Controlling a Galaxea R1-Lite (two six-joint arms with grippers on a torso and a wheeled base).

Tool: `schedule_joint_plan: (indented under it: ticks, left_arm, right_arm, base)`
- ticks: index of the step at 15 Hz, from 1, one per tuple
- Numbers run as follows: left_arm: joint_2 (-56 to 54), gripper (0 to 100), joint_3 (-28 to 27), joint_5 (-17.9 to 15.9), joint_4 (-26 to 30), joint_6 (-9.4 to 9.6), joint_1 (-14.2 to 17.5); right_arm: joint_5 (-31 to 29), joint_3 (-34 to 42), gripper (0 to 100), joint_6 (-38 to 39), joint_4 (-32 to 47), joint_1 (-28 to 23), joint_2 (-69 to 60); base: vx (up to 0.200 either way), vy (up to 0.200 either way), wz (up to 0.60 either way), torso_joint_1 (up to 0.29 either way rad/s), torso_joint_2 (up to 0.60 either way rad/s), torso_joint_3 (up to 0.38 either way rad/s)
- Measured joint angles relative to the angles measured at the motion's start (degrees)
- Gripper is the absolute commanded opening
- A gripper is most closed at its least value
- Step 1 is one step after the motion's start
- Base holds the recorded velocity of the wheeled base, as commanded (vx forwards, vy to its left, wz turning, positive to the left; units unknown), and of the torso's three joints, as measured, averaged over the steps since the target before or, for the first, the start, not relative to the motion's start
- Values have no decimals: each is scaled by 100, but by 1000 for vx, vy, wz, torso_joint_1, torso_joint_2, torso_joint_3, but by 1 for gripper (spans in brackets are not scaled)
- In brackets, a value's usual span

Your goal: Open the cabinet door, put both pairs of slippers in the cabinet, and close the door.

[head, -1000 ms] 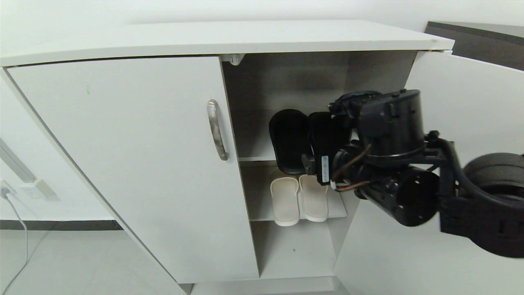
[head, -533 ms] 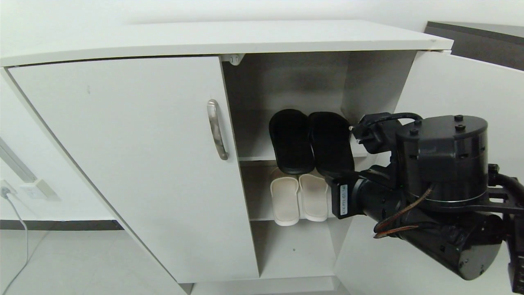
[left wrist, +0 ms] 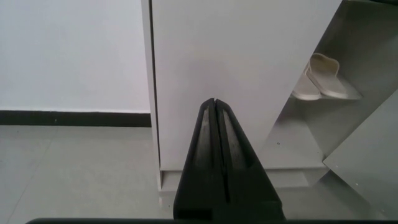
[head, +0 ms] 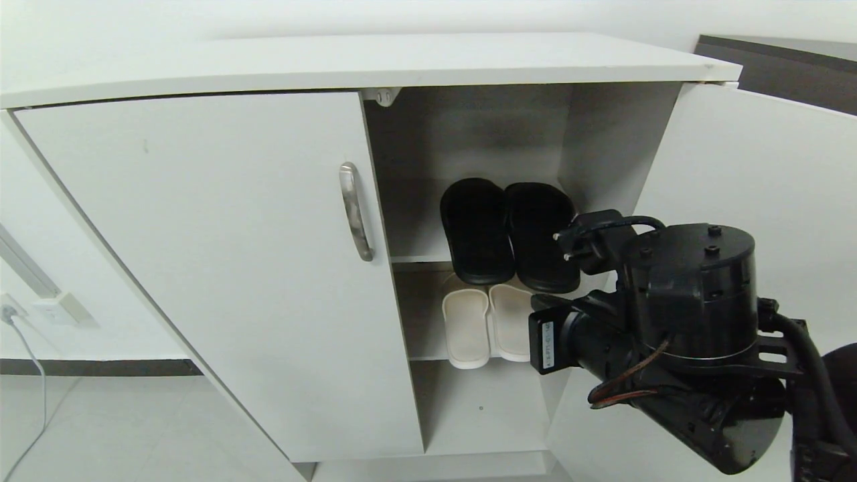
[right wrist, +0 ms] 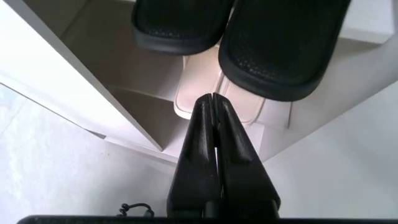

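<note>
Black slippers [head: 509, 231] and white slippers [head: 489, 325] lie shelved just beyond the right gripper [right wrist: 214, 99], closed on nothing, presumably ready to push the open door [head: 736, 167] shut next.

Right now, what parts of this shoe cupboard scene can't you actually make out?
- Head view: the right arm covers the right edge of the white slippers and that end of their shelf.
- Head view: the closed left door hides that half of the cabinet.
- Right wrist view: the black slippers overhang and cover most of the white pair; their own far ends are cut off by the picture's edge.
</note>
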Motion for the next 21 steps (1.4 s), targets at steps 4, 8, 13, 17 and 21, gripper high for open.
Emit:
schedule_joint_plan:
  ticks: [4,8,13,17,21]
  left_arm:
    - [0,0,2,-2,2,0,-1]
    - [0,0,2,-5,5,0,0]
    - [0,0,-2,-5,0,0,0]
    - [0,0,0,-5,5,2,0]
    - [0,0,2,2,2,-9,-1]
  right_arm:
    - [-2,22,0,11,-9,0,78]
    - [-5,37,0,13,2,-2,108]
    - [-7,72,0,20,-4,-9,146]
    - [-13,74,0,30,0,-20,185]
    - [-43,88,0,22,0,-57,196]
  base:
    - [-150,0,0,5,3,-1]
    - [-200,0,0,4,2,2]
    - [-200,0,0,2,3,1]
    - [-200,0,0,2,1,-1]
    - [-50,0,0,-1,1,1]
